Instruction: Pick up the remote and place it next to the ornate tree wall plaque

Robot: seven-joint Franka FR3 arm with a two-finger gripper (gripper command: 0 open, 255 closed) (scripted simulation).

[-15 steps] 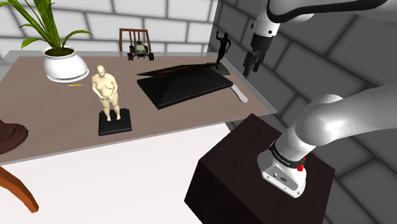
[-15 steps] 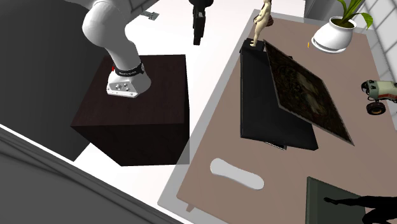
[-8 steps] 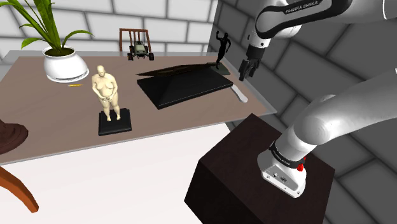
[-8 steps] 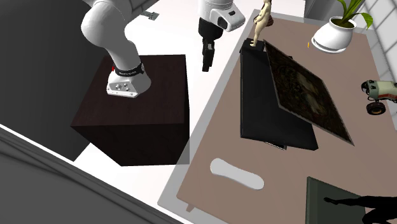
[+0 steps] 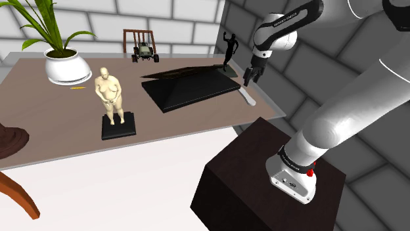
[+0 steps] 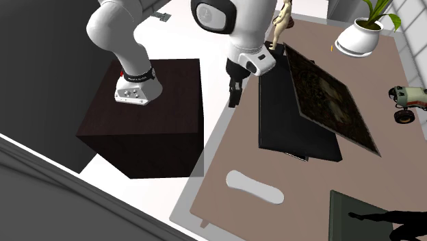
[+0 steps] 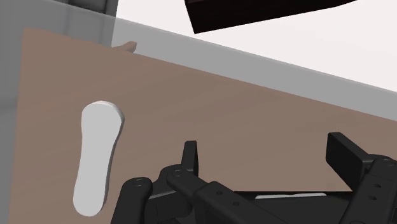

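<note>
The remote (image 5: 246,98) (image 6: 254,187) (image 7: 97,156) is a plain white oblong lying flat on the brown table near its edge, by the corner closest to the stand. The tree plaque (image 5: 186,72) (image 6: 328,96) is a dark carved panel resting tilted on a flat black box (image 5: 192,92) mid-table. My gripper (image 5: 249,79) (image 6: 235,96) (image 7: 267,156) hangs open above the table edge, between the box and the remote, with nothing between its fingers. In the wrist view the remote lies off to the side of one finger (image 7: 189,156).
A tan figurine (image 5: 110,98) on a black base, a white potted plant (image 5: 62,65), a toy tractor (image 5: 143,51) and a black statuette (image 5: 229,47) stand on the table (image 5: 59,128). The dark stand (image 5: 263,177) sits just off the table's corner.
The arm has swung down and toward the table, bringing the gripper lower over the table edge and closer to the remote. The remote and plaque have not moved.
</note>
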